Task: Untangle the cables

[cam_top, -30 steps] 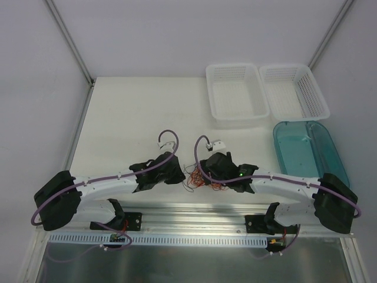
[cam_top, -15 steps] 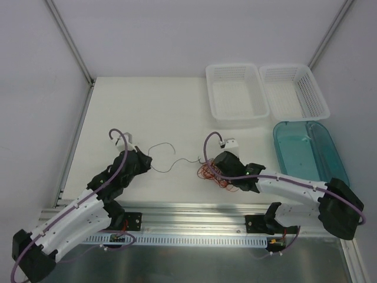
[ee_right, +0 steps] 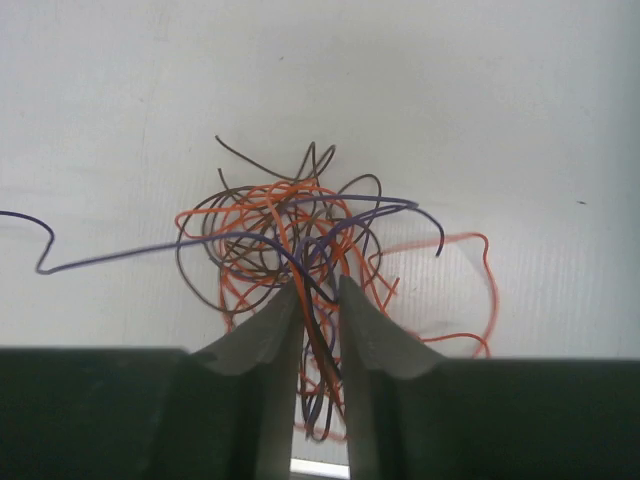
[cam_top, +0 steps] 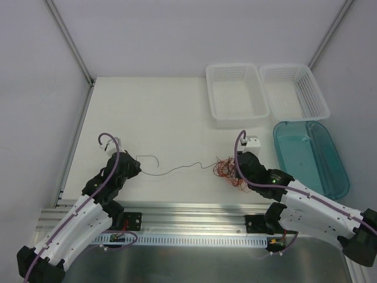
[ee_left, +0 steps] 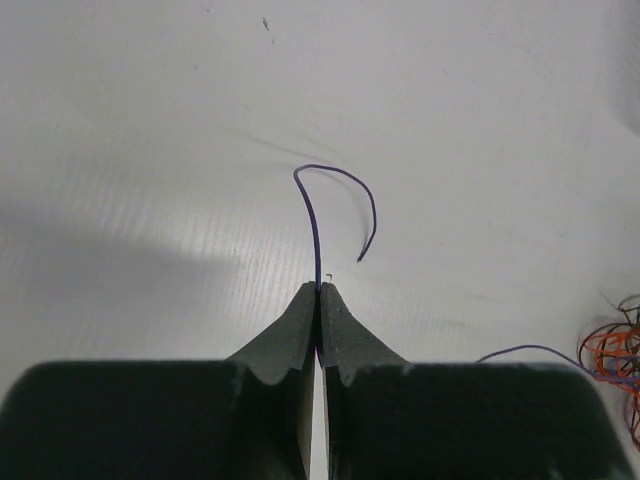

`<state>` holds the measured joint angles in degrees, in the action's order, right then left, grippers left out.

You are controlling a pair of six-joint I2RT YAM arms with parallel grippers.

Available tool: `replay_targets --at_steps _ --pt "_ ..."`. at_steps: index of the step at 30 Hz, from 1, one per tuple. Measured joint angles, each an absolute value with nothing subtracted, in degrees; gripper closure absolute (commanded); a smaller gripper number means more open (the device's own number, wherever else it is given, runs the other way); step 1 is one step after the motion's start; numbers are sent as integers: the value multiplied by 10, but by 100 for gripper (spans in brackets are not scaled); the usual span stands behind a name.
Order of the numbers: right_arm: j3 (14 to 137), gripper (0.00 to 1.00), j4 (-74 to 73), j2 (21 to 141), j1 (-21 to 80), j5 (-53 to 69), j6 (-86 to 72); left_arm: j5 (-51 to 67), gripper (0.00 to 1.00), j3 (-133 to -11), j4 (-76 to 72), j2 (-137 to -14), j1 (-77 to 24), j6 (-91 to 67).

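Matt white table (cam_top: 147,112); smooth, thin-coated cables (ee_right: 280,225); latticed white plastic baskets (cam_top: 232,66); translucent teal plastic tub (cam_top: 306,154).

My left gripper (ee_left: 319,292) swung from the middle of the table (cam_top: 153,112) out to its left side, clamped on one dark strand (cam_top: 177,170), and drew that strand out of the tangle (ee_right: 290,240) into a long line across the surface. My right gripper (ee_right: 320,290) shifted rightward, and the tangle went with it between the fingers.
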<state>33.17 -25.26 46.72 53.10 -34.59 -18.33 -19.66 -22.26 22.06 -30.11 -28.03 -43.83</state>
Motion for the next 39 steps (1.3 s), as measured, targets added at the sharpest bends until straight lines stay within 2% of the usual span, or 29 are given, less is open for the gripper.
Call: replay_targets --at_steps 1,3,6,16,28,31,34,35,37,38,39 --pt "332 57 -251 474 531 -337 -180 -196 100 -224 225 -301 -280 -437" --pt "332 38 -249 491 531 -318 -173 -190 100 -232 235 -302 -280 -432" --pt "333 31 -244 513 533 -284 -154 -170 100 -260 243 -305 -280 -415" --pt "434 30 -242 564 570 -211 -48 -114 100 -349 263 -320 -280 -355" --pt "506 31 -294 665 593 -152 136 -90 100 -362 295 -318 -280 -317" --pt "507 36 -303 696 593 -154 169 -89 100 -362 300 -314 -280 -311" --pt "515 49 -306 735 592 -157 195 -89 100 -362 300 -307 -280 -306" --pt "518 64 -305 748 592 -158 202 -89 100 -362 300 -306 -280 -305" --pt "524 84 -305 767 592 -159 214 -89 100 -362 300 -303 -280 -304" --pt "526 99 -304 772 592 -159 218 -89 100 -362 301 -303 -280 -304" --pt "529 99 -305 775 592 -160 220 -89 100 -362 301 -302 -280 -304"
